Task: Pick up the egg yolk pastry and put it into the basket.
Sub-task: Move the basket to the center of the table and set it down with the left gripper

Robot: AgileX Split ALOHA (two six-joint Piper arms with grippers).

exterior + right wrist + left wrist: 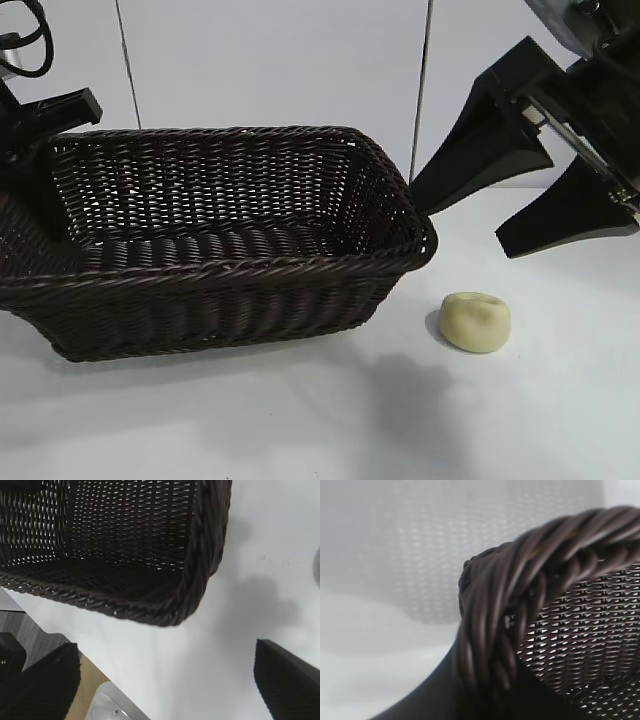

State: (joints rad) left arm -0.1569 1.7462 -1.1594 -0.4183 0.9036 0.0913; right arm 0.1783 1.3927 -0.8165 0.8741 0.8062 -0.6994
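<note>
**Operator:** Where the white table [300,420] comes nearest to me, I see the small pale yellow egg yolk pastry [477,321], a rounded doughy lump with a dented, creased top. It sits on the bare surface at the near right, just off the right end of the large dark brown woven wicker basket [220,300], close to it but not touching.

**Observer:** Is anything holding the pastry?

**Operator:** No, it lies free. My right gripper [520,205] hangs above and behind it at the far right, tilted down toward the table, its two black fingers [470,150] spread wide and grasping nothing. One fingertip comes close to the basket's right corner.

**Observer:** And the basket itself?

**Operator:** Rectangular, sloping sides, braided rim, stretching from the middle to the left edge. From the exterior camera I see nothing lying in it.

**Observer:** The left side?

**Operator:** My left gripper [40,125] is at the far left, over the basket's far left rim. Its wrist camera is filled by the braided rim [520,605] right up close. The fingers are nearly clenched, and I can't tell whether they pinch the rim.
</note>
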